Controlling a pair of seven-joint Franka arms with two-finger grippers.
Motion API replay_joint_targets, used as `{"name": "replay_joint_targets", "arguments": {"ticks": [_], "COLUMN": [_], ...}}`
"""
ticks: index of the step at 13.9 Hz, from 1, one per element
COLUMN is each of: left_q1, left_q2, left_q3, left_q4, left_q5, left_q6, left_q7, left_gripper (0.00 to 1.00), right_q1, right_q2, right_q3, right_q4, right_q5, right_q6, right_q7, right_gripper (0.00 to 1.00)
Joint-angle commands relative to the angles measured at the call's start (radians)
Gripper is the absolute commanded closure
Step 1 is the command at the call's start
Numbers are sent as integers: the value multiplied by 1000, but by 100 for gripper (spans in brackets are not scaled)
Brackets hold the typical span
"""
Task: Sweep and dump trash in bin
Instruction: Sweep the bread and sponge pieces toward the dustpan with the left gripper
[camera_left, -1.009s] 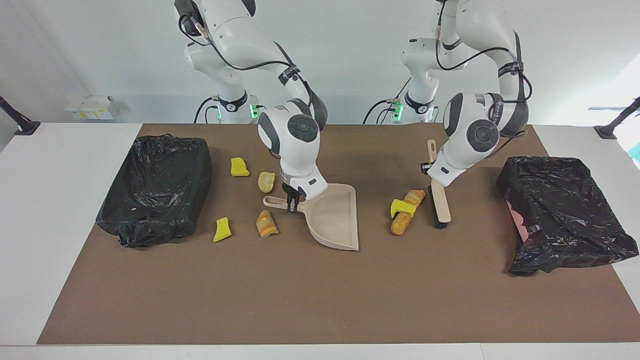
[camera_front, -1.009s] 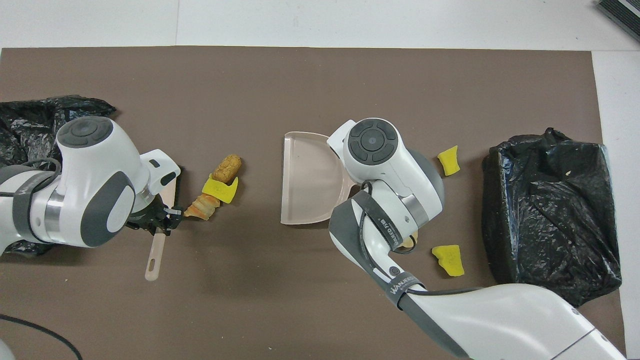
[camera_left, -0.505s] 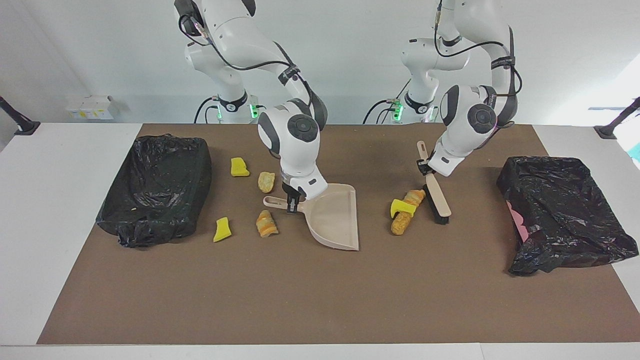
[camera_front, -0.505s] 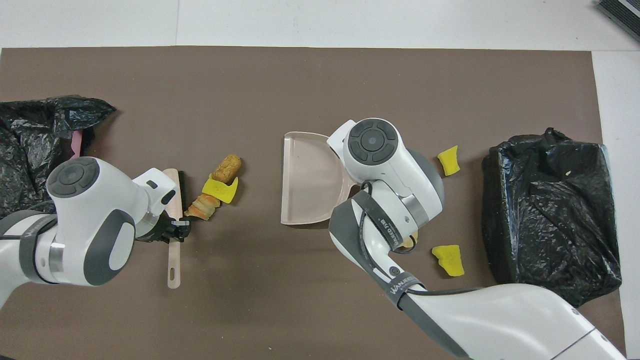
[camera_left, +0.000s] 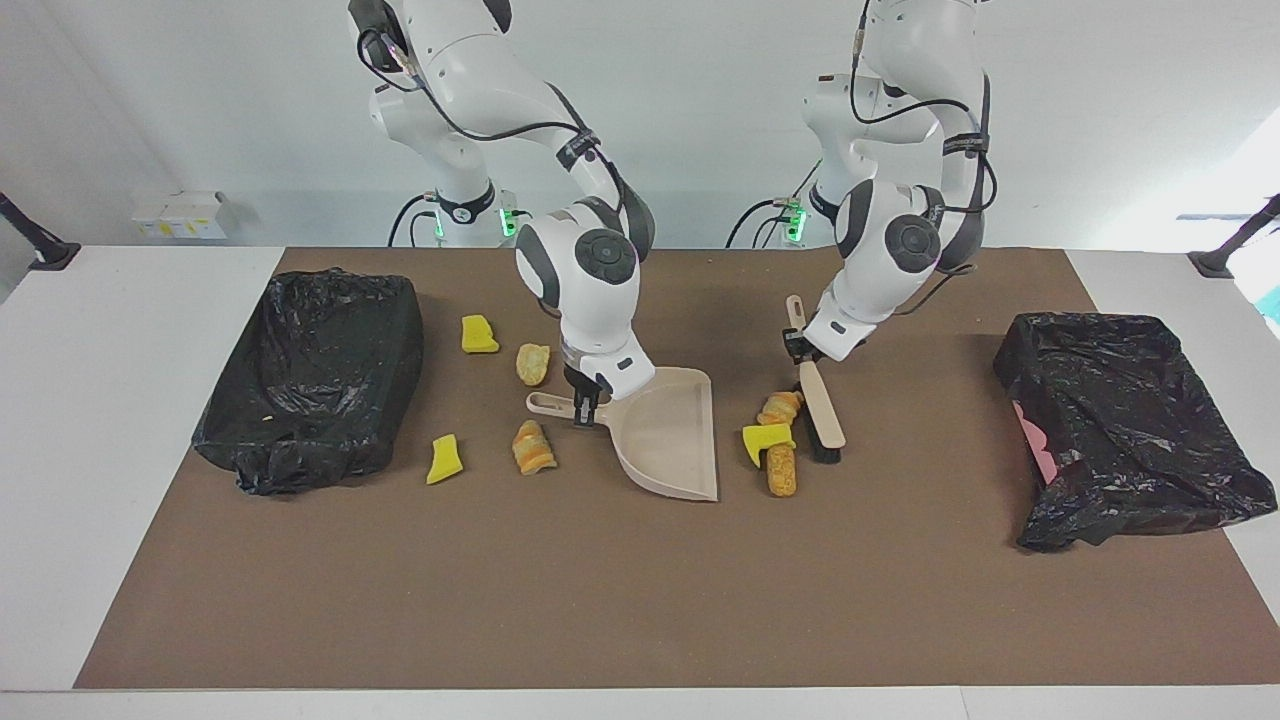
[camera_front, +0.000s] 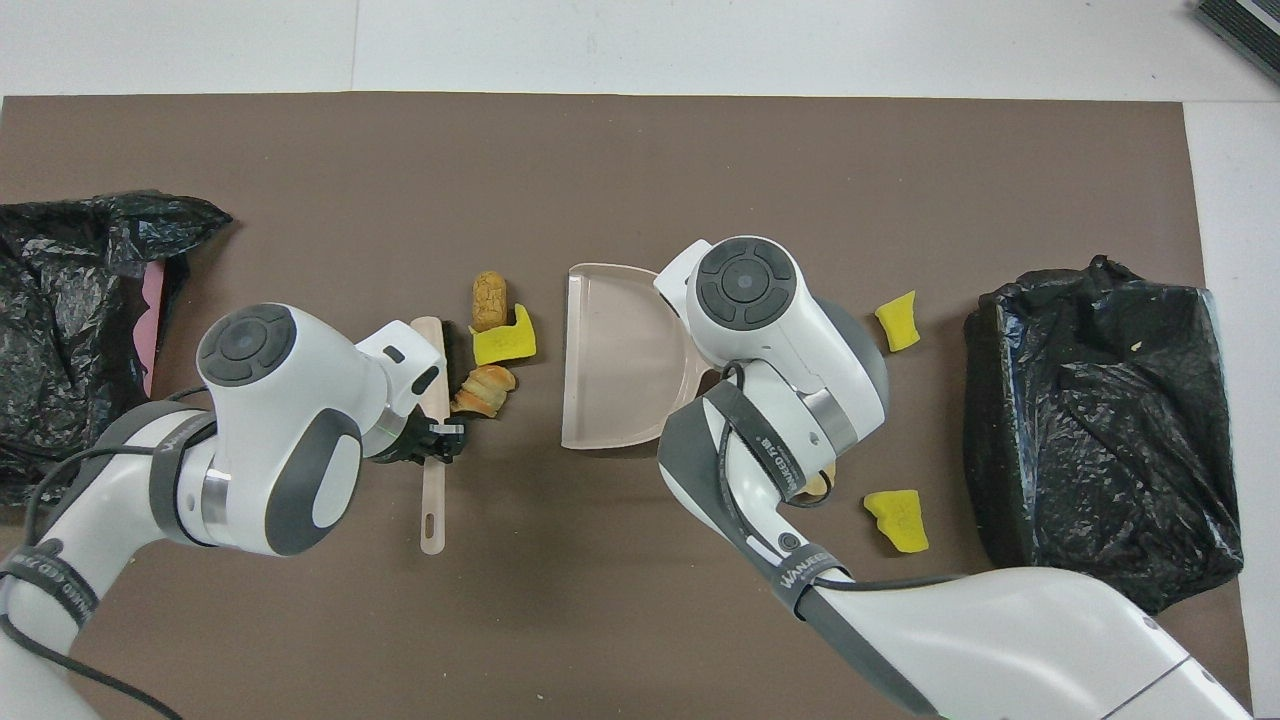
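brush and three scraps now just beside the dustpan's mouth

since the earlier frame the left gripper (camera_left: 800, 352) has carried the brush (camera_left: 822, 418) toward the middle of the desk, and three pieces of the trash (camera_left: 772, 440) have slid with it: a yellow chunk (camera_front: 504, 342) and two bread-like lumps that now lie just beside the open edge of the dustpan (camera_left: 670, 430). the left gripper is closed around the brush handle, with the bristles down on the mat beside the scraps. the right gripper (camera_left: 585, 400) has not moved; it is closed on the dustpan handle and holds the pan flat on the desk.

my judgement is that the task is at an early stage. the first sweep is nearly finished, but nothing lies inside the dustpan yet. four other scraps are untouched toward the right arm's end of the desk: two yellow chunks (camera_left: 479, 334) (camera_left: 444, 458) and two bread lumps (camera_left: 532, 363) (camera_left: 533, 447), between the dustpan handle and one black-lined bin (camera_left: 315, 375). a second black-lined bin (camera_left: 1120, 420) stands near the edge at the left arm's end. no dumping is done yet.

the desk is white with a brown mat (camera_left: 640, 600) over most of it, and all things lie on this mat. the room has a plain white wall.
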Motion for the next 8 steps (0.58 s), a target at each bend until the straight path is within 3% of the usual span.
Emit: {"name": "replay_joint_targets", "arguments": {"ticks": [1, 5, 8], "left_q1": [-94, -232, -266], "left_q2": [71, 108, 114], "left_q3": [13, 13, 13], "left_q4": [71, 125, 190], "left_q5": [-67, -182, -219], "left_q6": [44, 115, 74], "left_q7": [33, 30, 21], "left_gripper": [100, 100, 100], "right_q1": [-16, -16, -17], "right_q2": [-6, -6, -6], "right_q3": [9, 9, 9], "right_q4": [-27, -27, -27], "right_q5": [-6, -6, -6], "right_q6": [26, 26, 26], "right_q7": [-33, -33, -33], "right_gripper": [100, 100, 100]}}
